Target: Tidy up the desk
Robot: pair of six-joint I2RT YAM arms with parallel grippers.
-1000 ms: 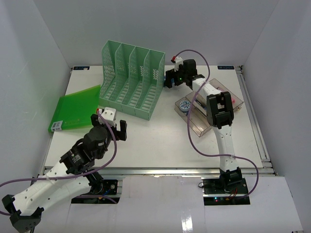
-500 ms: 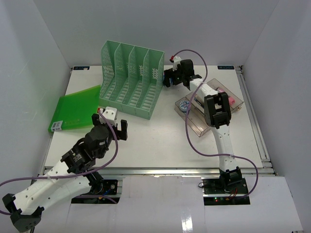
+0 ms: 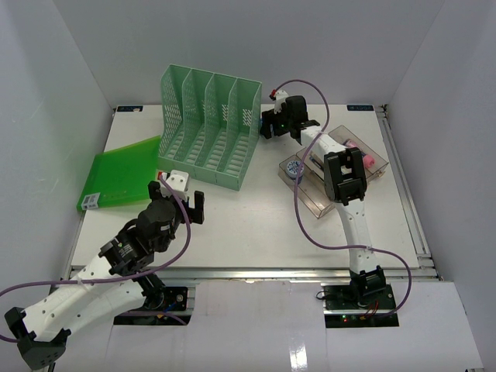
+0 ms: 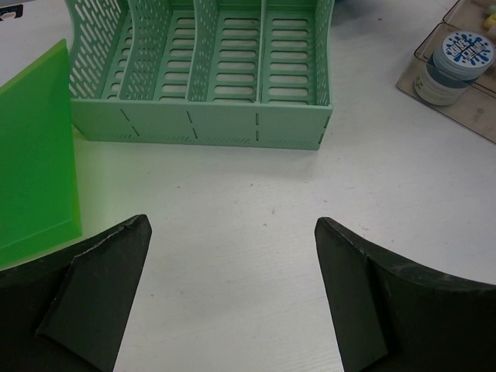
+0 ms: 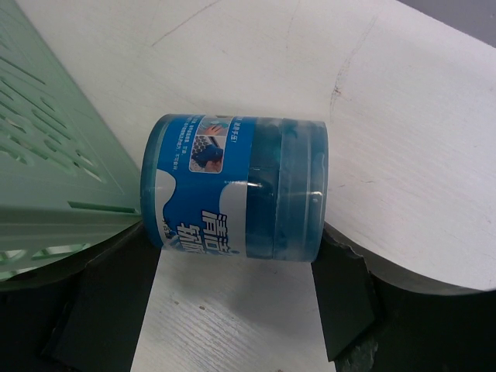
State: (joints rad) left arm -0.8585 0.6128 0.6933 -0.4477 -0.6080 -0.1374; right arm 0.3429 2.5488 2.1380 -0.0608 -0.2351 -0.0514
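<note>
The left gripper (image 4: 232,232) hangs high over the white desk (image 3: 256,225). Its two dark fingers (image 4: 101,298) are spread wide with nothing between them, only bare tabletop. Straight ahead of it stands a pale green file rack (image 4: 203,85), its low front edge toward the gripper. Off to its left a bright green folder (image 4: 35,155) lies flat. Ahead to its right, a round tin (image 4: 463,54) with a blue-and-white lid sits in a clear tray (image 4: 473,116).

The right gripper (image 5: 236,260) is pinching a blue jar (image 5: 232,190) turned on its side, with one finger at the base end and the other at the lid end. The rack's mesh side wall is just to the left of this gripper, close beside the jar — whether the two touch cannot be told, nor whether the jar rests on the desk beneath it. The desk spreads under both grippers, shut in by white walls.
</note>
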